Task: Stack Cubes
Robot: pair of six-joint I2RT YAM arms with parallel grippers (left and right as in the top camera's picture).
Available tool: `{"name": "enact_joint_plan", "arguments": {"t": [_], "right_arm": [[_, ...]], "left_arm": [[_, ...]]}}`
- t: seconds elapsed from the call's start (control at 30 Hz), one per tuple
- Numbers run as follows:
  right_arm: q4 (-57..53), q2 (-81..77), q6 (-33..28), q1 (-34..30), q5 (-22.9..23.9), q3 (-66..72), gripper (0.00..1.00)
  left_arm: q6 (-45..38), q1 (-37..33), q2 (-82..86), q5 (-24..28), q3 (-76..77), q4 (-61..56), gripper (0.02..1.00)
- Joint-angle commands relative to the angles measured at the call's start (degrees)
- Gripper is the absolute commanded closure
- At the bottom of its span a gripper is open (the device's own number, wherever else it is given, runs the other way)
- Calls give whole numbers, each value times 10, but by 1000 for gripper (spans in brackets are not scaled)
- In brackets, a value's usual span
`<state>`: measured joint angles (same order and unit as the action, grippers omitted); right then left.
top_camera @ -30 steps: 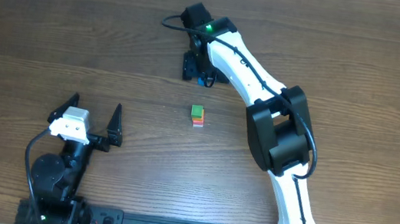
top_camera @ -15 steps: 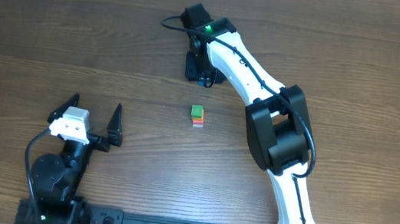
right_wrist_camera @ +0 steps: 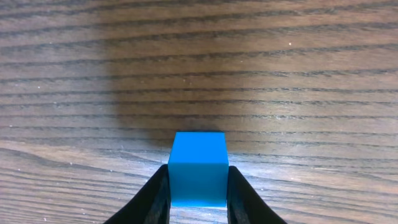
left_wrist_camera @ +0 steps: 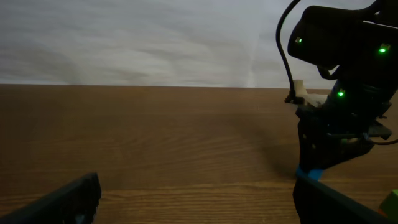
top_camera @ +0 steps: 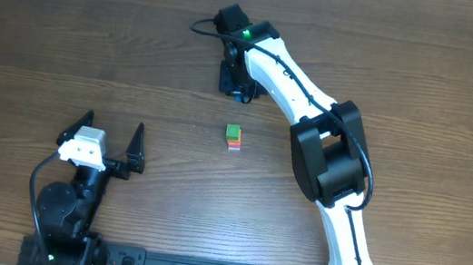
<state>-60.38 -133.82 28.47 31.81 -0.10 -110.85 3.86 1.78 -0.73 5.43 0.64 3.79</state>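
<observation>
The smooth, matte bright-blue cube (right_wrist_camera: 198, 167), sharp-edged and square-faced, sits clamped between the black fingers of the right gripper (right_wrist_camera: 198, 182) over the far part of the dark, grained wooden worktop (top_camera: 424, 102). Mid-worktop, a small green cube (top_camera: 233, 132) tops an orange cube (top_camera: 234, 145). The left gripper (top_camera: 113, 125) stands apart, holding nothing.

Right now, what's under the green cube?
The green cube sits on an orange-red cube, only its side showing. Its top is covered; a pinkish-red cube lies lower.
</observation>
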Motion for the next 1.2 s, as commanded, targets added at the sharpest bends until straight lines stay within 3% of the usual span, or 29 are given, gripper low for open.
{"name": "enact_joint_plan", "arguments": {"t": [0.03, 0.27, 1.2], "right_arm": [[0, -9, 1, 2, -1, -7, 827], [0, -9, 2, 2, -1, -7, 991], [-67, 156, 17, 14, 43, -9, 991]], "left_arm": [[-9, -3, 3, 5, -3, 0, 18], [-9, -3, 3, 5, -3, 0, 18], [-9, -3, 3, 5, -3, 0, 18]]}}
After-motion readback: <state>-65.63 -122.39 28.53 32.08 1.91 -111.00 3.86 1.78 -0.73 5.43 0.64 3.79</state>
